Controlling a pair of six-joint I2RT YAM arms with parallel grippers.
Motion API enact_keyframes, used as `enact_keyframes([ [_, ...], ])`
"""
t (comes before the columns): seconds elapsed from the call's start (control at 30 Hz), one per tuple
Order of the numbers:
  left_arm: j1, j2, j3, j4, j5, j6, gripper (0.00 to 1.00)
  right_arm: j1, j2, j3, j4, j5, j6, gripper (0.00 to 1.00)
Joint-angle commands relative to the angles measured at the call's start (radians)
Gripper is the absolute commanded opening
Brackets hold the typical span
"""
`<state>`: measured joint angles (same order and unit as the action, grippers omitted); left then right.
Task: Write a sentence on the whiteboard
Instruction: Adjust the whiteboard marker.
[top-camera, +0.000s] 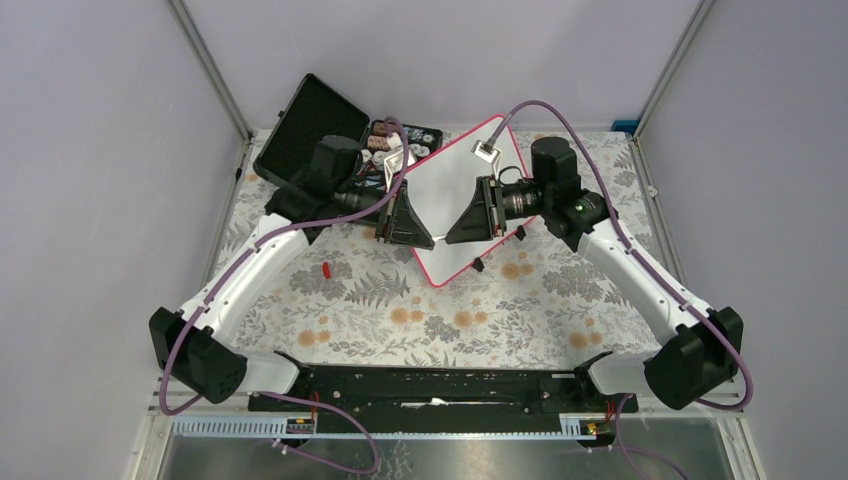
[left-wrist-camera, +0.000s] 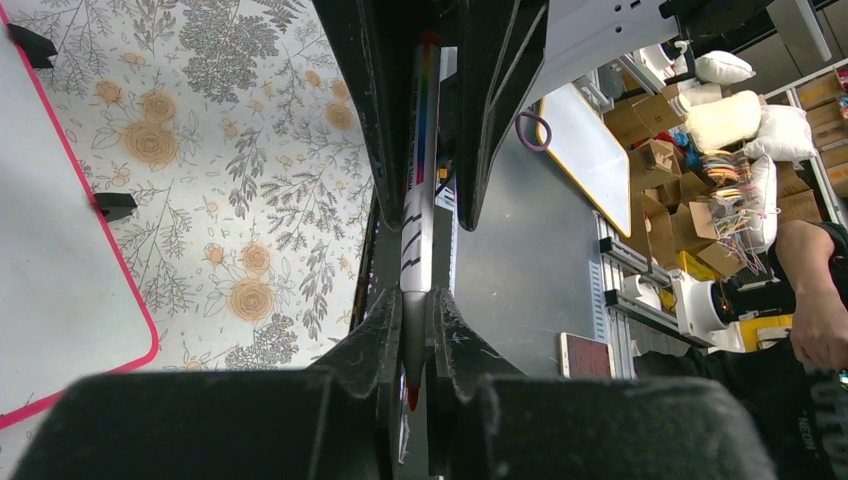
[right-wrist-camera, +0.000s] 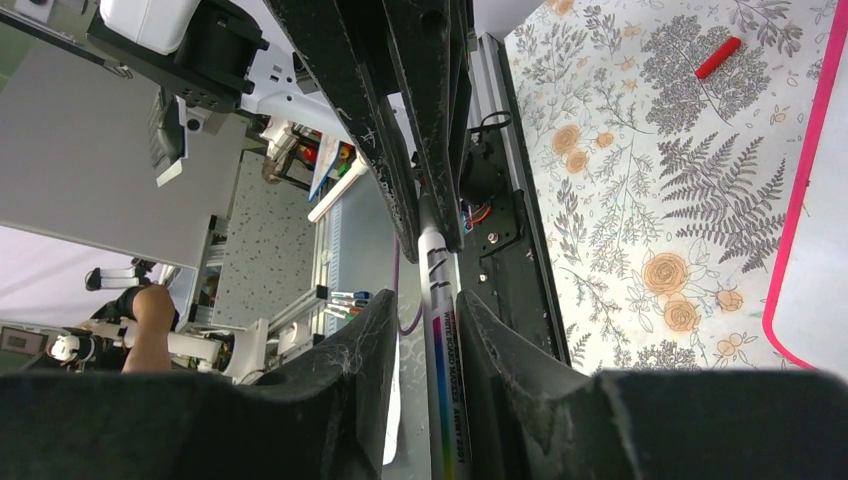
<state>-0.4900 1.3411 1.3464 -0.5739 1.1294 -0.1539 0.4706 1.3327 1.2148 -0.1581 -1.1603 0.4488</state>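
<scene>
Cap (top-camera: 327, 268) lies at eight o'clock of the grippers. Left gripper (left-wrist-camera: 410, 330) pinches the marker (left-wrist-camera: 417, 200) at its red tip. Right gripper (right-wrist-camera: 430, 330) brackets the barrel, and I cannot tell whether it grips. Whiteboard (top-camera: 450, 170) sits beneath, toward twelve o'clock, apparently unmarked. Judged a regrasp; next, the tip must point down.

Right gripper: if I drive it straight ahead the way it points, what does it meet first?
The left gripper, facing the right gripper tip to tip over the whiteboard, with the marker running between both. The gap looks small, though depth is unclear.
</scene>
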Motion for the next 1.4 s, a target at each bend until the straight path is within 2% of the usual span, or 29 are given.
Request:
enact_keyframes([
  [0.0,-0.007,0.002,0.035,0.048,0.004,-0.006,0.0,0.016,0.006,0.055,-0.005,0.006,-0.022,0.35],
  [0.37,-0.007,0.004,0.012,0.113,0.016,-0.07,0.0,0.024,0.01,0.061,-0.003,0.01,-0.019,0.34],
  [0.53,-0.007,-0.004,-0.014,0.156,0.011,-0.102,0.0,0.026,0.009,0.044,0.076,0.001,0.047,0.27],
  [0.7,-0.006,-0.009,-0.016,0.161,0.001,-0.105,0.0,0.025,0.01,0.047,0.096,-0.004,0.073,0.26],
  [0.77,-0.007,-0.009,-0.018,0.165,0.004,-0.108,0.0,0.025,0.01,0.048,0.096,0.0,0.073,0.18],
  [0.87,-0.005,-0.011,-0.022,0.173,0.004,-0.112,0.07,0.024,0.01,0.046,0.094,0.006,0.07,0.03],
  [0.93,0.001,-0.014,-0.029,0.184,-0.005,-0.119,0.1,0.023,0.009,0.043,0.093,0.009,0.068,0.0],
  [1.0,0.01,-0.018,-0.039,0.201,-0.005,-0.137,0.08,0.023,0.007,0.044,0.092,0.007,0.067,0.0],
  [1.03,0.014,-0.021,-0.043,0.213,0.0,-0.145,0.03,0.023,0.008,0.045,0.091,0.003,0.068,0.03],
  [1.1,0.02,-0.026,-0.049,0.231,-0.002,-0.164,0.0,0.024,0.009,0.049,0.093,-0.006,0.072,0.34],
  [1.13,0.022,-0.026,-0.049,0.232,-0.008,-0.165,0.0,0.023,0.007,0.049,0.094,-0.006,0.072,0.43],
  [1.17,0.023,-0.026,-0.048,0.232,-0.005,-0.164,0.0,0.023,0.007,0.05,0.094,-0.007,0.073,0.47],
  [1.23,0.026,-0.027,-0.05,0.23,-0.005,-0.164,0.0,0.023,0.006,0.052,0.093,-0.007,0.074,0.46],
  [1.37,0.034,-0.035,-0.053,0.224,-0.011,-0.157,0.0,0.022,0.001,0.049,0.092,-0.008,0.072,0.37],
])
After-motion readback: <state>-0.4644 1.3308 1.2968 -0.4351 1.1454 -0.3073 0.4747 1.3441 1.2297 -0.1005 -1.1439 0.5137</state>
